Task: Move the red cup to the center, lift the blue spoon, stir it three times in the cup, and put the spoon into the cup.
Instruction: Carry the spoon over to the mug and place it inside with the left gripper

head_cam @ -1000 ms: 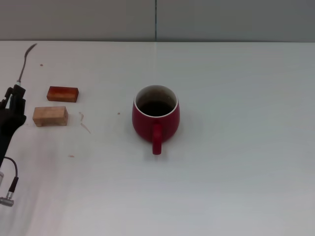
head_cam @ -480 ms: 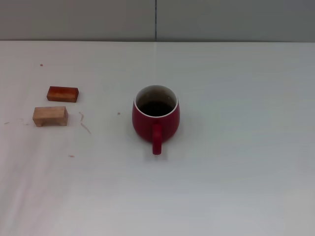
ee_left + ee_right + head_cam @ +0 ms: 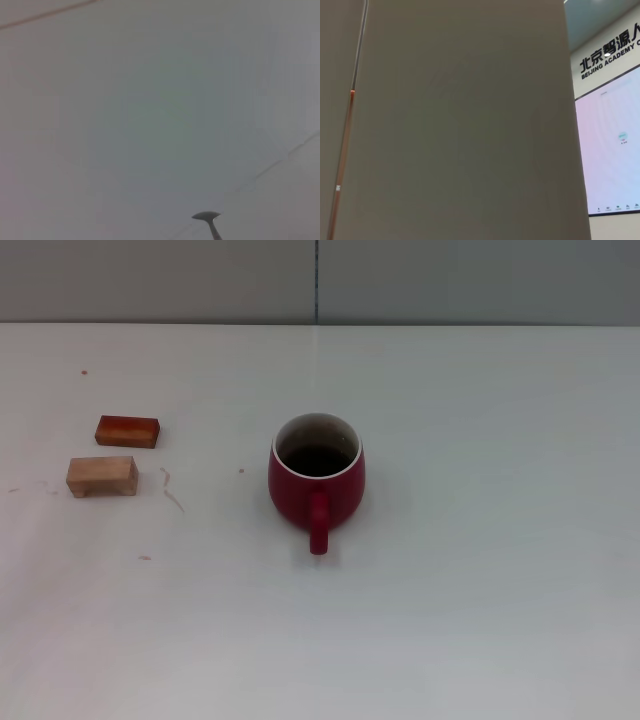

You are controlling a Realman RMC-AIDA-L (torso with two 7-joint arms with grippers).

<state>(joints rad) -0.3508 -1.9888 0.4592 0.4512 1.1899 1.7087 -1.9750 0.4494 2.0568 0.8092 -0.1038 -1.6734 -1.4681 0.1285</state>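
The rounded dark-red ceramic mug [image 3: 316,480] stands mid-table, handle toward the robot, with neither pincer in the head view. Only the left wrist view shows the grey metal bowl of the slim spoon [image 3: 206,216], jutting out before that unseen pincer; its grip cannot be told.

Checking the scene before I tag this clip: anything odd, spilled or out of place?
Nothing spilled or damaged. The red cup stands upright mid-table. Oddly, the spoon is missing from the head view; only its metal bowl shows, in the left wrist view. A few small specks mark the table.
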